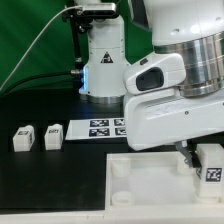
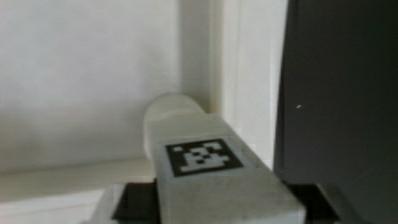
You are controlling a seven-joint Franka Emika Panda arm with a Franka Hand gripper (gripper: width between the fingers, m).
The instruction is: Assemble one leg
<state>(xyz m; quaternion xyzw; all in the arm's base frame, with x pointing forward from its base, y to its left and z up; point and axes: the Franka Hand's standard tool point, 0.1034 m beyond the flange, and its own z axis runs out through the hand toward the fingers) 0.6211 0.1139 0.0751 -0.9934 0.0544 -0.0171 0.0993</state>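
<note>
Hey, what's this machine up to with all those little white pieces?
A white robot arm is putting furniture together. Its gripper appears to grip a small white plastic leg block with a black-and-white tag, holding it by the edge of the large white square piece with round corner sockets. It does not look fitted yet. Two more leg blocks wait on the black table beside the marker board.
</note>
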